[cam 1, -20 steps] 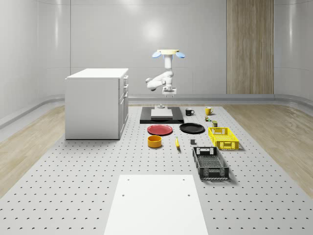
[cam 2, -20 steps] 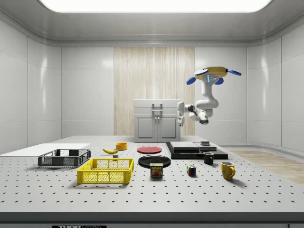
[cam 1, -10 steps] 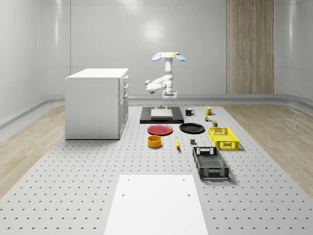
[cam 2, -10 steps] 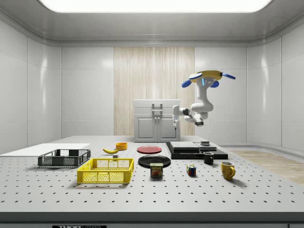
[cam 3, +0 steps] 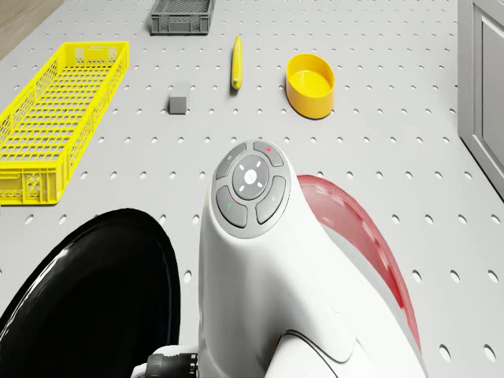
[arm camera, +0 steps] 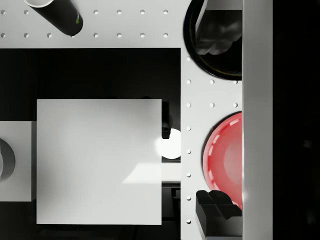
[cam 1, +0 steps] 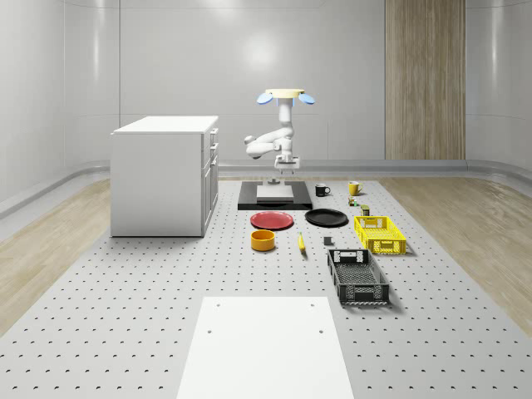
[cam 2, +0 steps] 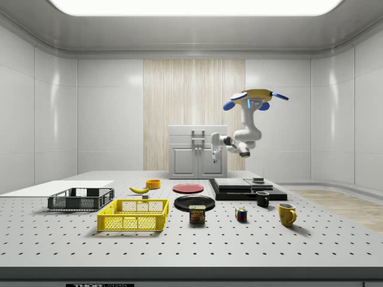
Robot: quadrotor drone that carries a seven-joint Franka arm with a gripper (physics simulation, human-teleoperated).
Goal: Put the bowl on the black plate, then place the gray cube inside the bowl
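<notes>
Tool (arm camera: 216, 117) wide open, empty

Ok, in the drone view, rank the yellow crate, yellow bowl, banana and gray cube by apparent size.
Largest to smallest:
1. yellow crate
2. yellow bowl
3. banana, long but thin
4. gray cube
All lie on the table at similar range.

We see a yellow bowl (cam 3: 310, 83), a gray cube (cam 3: 179, 102), a glossy black plate (cam 3: 94, 291), a red plate (cam 3: 370, 244), a yellow mesh basket (cam 3: 55, 110), and a pale gray counter (cam 3: 378, 150) dotted with holes.
</notes>
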